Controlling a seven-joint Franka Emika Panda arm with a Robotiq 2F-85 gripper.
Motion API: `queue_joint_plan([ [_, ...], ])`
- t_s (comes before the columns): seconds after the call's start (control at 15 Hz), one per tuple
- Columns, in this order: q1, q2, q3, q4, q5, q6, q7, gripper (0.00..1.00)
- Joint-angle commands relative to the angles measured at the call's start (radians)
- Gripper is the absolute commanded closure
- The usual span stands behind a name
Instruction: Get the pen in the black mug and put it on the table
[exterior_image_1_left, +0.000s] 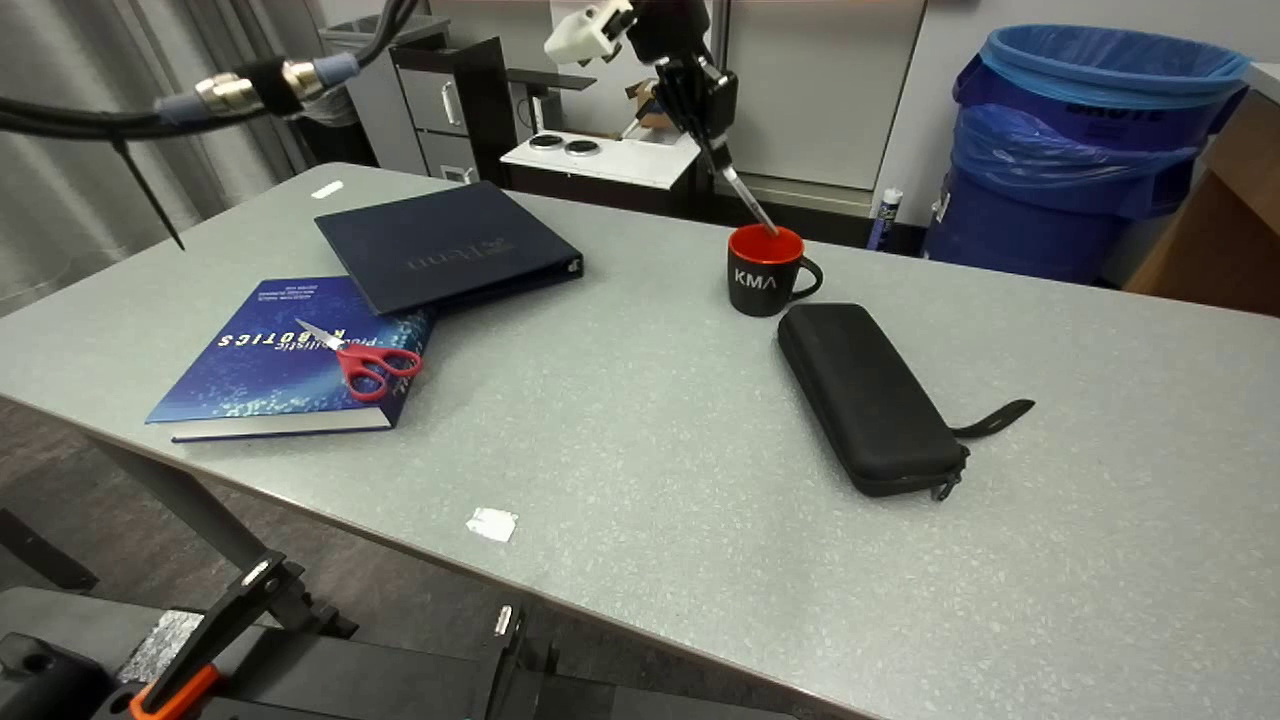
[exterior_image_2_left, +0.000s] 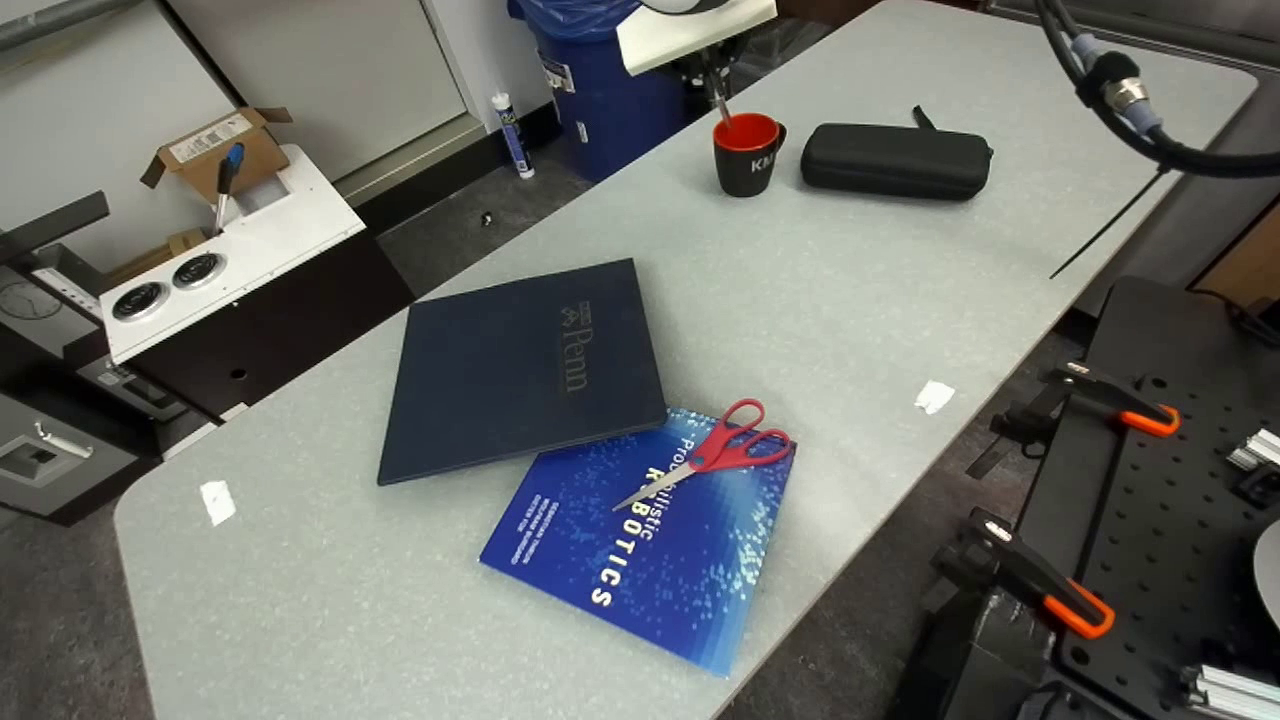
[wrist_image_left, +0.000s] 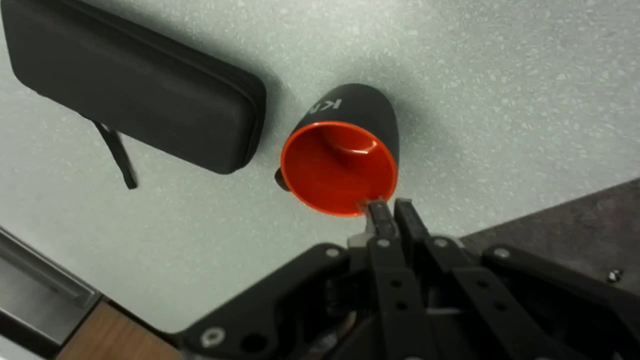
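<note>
The black mug (exterior_image_1_left: 752, 295) with red inside stands upright on the grey table (exterior_image_1_left: 620, 430). It also shows in an exterior view (exterior_image_2_left: 740, 172) and the wrist view (wrist_image_left: 367, 107). My gripper (exterior_image_1_left: 720, 155) is above the mug, its fingers nearly together. The thin greyish pen (exterior_image_1_left: 748, 200) runs tilted from the fingertips down to the mug's mouth, its lower end seen against the red inside. It shows small in an exterior view (exterior_image_2_left: 721, 103). In the wrist view the fingertips (wrist_image_left: 392, 204) overlap the mug's rim; the pen is mostly hidden there, with only a pale blurred strip beside one finger.
A black zip pouch (exterior_image_1_left: 870, 400) lies close beside the mug on its handle side. A dark binder (exterior_image_1_left: 450, 245) rests partly on a blue book (exterior_image_1_left: 270, 360) with red scissors (exterior_image_1_left: 375, 370) on top. A blue bin (exterior_image_1_left: 1060, 180) stands beyond the table edge.
</note>
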Motion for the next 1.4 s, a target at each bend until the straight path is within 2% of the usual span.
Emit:
queue_joint_plan([
  [0.0, 0.074, -0.178, -0.015, -0.21, -0.156, 0.11, 0.095, 0.98],
  [0.2, 0.06, -0.195, 0.061, -0.237, -0.143, 0.088, 0.053, 0.98],
  [0.47, 0.028, -0.124, 0.135, -0.196, -0.056, 0.086, 0.007, 0.98],
  [1.0, 0.004, 0.01, 0.151, -0.098, 0.068, 0.036, -0.053, 0.98],
  [1.07, 0.005, 0.017, 0.148, -0.092, 0.076, 0.034, -0.06, 0.89],
  [1.13, 0.004, 0.025, 0.149, -0.086, 0.089, 0.032, -0.073, 0.68],
  [1.27, 0.005, 0.031, 0.147, -0.078, 0.1, 0.031, -0.089, 0.63],
  [1.33, 0.005, 0.034, 0.146, -0.075, 0.106, 0.034, -0.097, 0.57],
])
